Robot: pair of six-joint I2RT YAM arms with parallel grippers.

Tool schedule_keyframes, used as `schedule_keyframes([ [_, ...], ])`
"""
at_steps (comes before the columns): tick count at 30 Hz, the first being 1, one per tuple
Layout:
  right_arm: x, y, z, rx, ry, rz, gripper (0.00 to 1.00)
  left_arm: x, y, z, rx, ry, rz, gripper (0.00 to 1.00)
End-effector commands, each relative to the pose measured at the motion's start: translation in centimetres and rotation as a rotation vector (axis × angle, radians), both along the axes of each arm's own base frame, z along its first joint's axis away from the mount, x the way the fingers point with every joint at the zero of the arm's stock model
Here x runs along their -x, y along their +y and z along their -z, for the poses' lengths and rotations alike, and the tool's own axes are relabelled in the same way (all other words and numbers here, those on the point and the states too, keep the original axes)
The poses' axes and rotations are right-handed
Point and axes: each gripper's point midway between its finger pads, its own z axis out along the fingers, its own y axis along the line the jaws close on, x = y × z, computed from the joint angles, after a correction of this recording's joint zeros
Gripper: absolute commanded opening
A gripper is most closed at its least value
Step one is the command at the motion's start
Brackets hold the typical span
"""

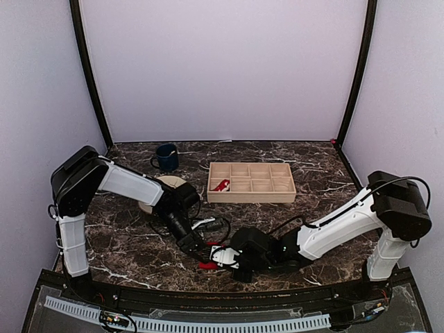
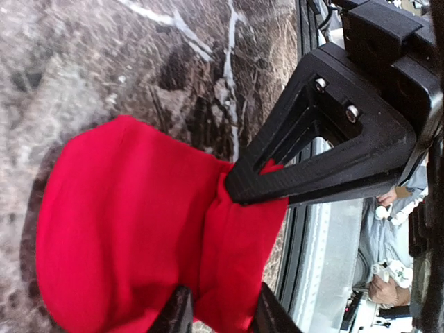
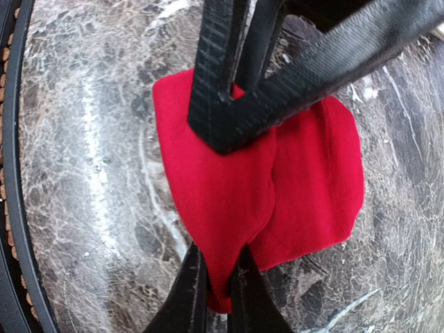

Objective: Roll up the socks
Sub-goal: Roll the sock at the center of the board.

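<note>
red fabric sock (image 3: 312, 173), near side of wooden compartment tray (image 1: 251, 197), pinched by right gripper, left gripper (image 2: 222, 309) open around it.

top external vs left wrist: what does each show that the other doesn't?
Only top external: the blue mug, the wooden compartment tray with a red item in one cell, and both arms in full.
Only left wrist: a close-up of the red sock, bunched where the left gripper is open around one edge and the right gripper pinches another. A person stands beyond the table edge.
Both: the sock, both grippers meeting at it, and the marble table.
</note>
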Motion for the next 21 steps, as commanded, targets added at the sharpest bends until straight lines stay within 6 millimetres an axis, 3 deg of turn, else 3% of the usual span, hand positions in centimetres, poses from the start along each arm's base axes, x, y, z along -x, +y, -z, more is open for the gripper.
schedule_keyframes([
  [1, -0.4, -1.1, 0.5, 0.026, 0.039, 0.058, 0.00, -1.1, 1.2, 0.2, -0.055, -0.077, -0.034, 0.34],
  [8, -0.7, -1.6, 0.6, 0.032, 0.073, 0.104, 0.00, -1.7, 1.6, -0.3, -0.048, -0.088, -0.065, 0.40],
  [21, -0.5, -0.5, 0.3, 0.031, 0.095, 0.080, 0.00, -2.8, 2.1, -2.6, -0.012, -0.162, -0.127, 0.41],
])
